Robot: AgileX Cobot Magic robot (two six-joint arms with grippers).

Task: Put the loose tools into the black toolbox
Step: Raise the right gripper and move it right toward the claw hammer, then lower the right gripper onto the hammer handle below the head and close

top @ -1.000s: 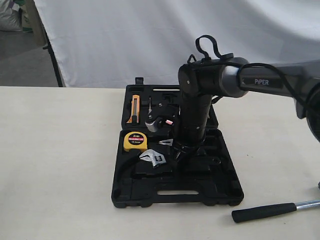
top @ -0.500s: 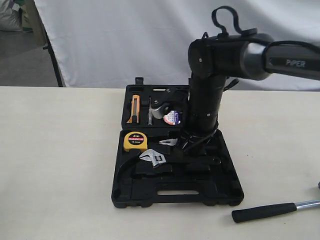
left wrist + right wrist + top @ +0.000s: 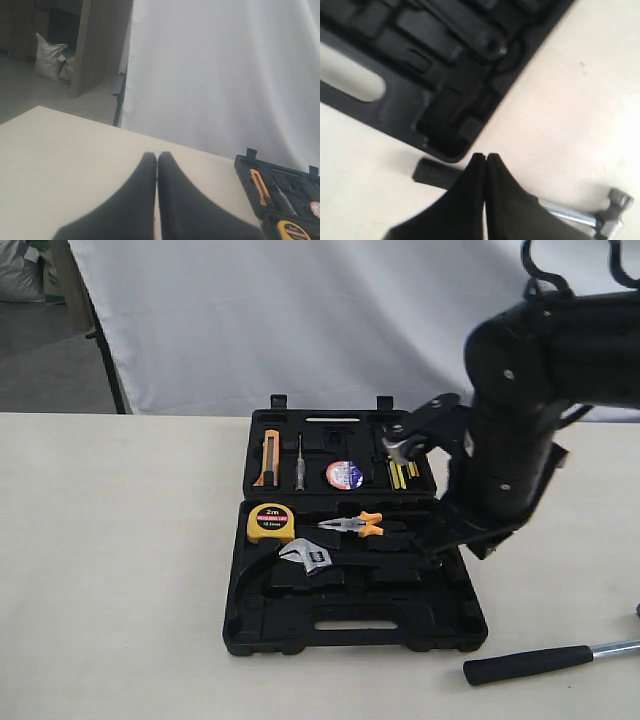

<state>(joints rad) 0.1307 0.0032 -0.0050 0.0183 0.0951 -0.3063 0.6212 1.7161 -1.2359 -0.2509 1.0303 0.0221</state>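
Observation:
The black toolbox [image 3: 350,635] lies open on the table. A silver adjustable wrench [image 3: 308,557] rests in its near half. The small tape roll [image 3: 344,475] sits in a recess of the far half. To the right of the box's front corner, the hammer lies on the table, black handle [image 3: 530,663] toward the box. In the right wrist view my right gripper [image 3: 485,157] is shut and empty, over the hammer's handle [image 3: 432,174] near the box corner [image 3: 445,145]; its steel head [image 3: 615,212] shows beyond. My left gripper [image 3: 157,156] is shut and empty above bare table, left of the toolbox [image 3: 250,167].
A yellow tape measure [image 3: 271,523], orange-handled pliers [image 3: 352,526] and an orange utility knife [image 3: 270,458] sit in the box. The bulky right arm [image 3: 520,440] hangs over the box's right side. A white cloth backdrop [image 3: 300,320] stands behind the table.
The right arm has swung up and to the right, off the box's middle. That uncovers the tape roll lying in the far half, and the pliers. The wrench and hammer have not moved.

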